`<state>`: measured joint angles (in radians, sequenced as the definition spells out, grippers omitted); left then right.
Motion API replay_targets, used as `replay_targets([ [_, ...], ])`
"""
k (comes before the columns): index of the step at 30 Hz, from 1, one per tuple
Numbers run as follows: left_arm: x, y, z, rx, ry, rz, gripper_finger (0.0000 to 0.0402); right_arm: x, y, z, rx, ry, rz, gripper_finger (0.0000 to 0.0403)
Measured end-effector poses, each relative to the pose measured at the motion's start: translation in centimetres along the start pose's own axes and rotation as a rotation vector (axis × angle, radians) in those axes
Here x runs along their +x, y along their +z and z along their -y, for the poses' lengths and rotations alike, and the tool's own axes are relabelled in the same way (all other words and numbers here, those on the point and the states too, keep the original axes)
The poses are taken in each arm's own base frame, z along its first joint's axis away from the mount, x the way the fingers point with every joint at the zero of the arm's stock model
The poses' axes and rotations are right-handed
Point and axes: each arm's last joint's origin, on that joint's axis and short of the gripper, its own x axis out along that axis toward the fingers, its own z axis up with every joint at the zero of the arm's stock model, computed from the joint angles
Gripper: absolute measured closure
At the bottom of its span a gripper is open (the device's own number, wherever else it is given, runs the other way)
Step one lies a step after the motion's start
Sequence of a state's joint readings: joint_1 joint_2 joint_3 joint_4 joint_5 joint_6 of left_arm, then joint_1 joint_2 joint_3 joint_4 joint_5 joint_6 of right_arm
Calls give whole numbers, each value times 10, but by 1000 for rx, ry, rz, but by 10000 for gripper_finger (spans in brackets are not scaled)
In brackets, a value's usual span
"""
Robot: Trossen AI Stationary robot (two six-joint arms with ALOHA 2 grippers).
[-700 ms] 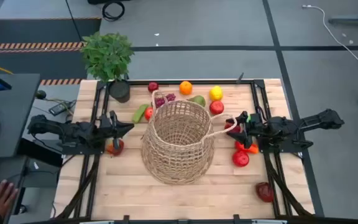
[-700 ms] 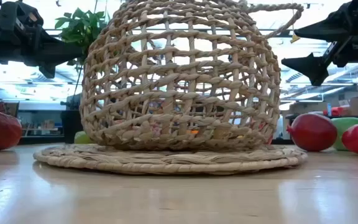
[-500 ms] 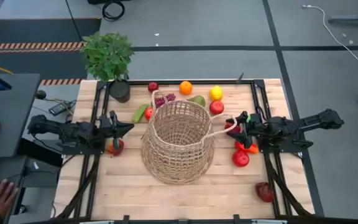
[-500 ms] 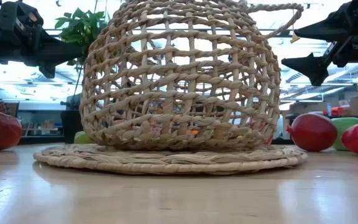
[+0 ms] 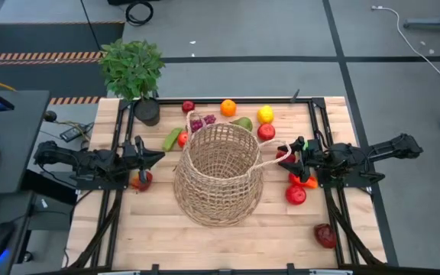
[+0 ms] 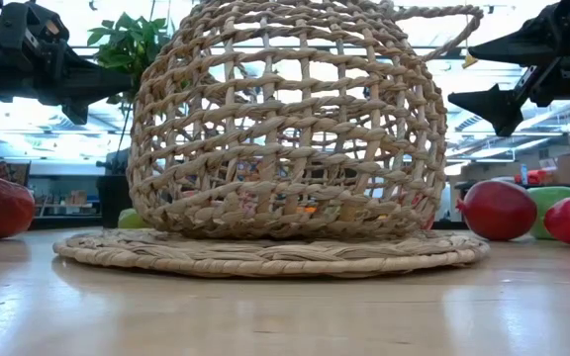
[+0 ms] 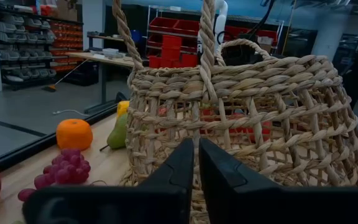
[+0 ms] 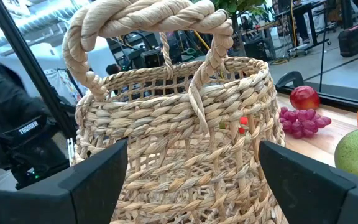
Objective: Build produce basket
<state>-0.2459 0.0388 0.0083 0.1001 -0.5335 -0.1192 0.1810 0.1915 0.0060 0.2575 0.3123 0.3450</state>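
Note:
The tan wicker basket [image 5: 218,172] stands upright on its flat base [image 6: 265,252] at the table's middle. Produce lies around it: grapes [image 5: 202,122], an orange [image 5: 228,108], a lemon [image 5: 265,114], a cucumber [image 5: 173,138] and red apples [image 5: 296,195]. My left gripper [image 5: 159,156] hovers shut just left of the basket, pointing at its wall [image 7: 196,168]. My right gripper [image 5: 281,156] is open at the basket's right side. Its fingers [image 8: 98,177] stand on either side of the basket's loop handle [image 8: 148,18] without touching it.
A potted plant [image 5: 132,72] stands at the far left corner. One red fruit [image 5: 141,181] lies under my left arm, a red and orange piece [image 5: 304,181] under my right arm, and a dark red one [image 5: 326,235] near the front right. Bare wood lies in front of the basket.
Both arms and the basket have kept still. A person's hand at the desk left of the table has gone out of view.

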Motion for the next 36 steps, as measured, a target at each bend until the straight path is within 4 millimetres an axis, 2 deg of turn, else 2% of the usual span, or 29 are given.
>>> replay_targets([
  [36,0,0,0,0,0,0,373,0,0,0,0,0,0,37],
])
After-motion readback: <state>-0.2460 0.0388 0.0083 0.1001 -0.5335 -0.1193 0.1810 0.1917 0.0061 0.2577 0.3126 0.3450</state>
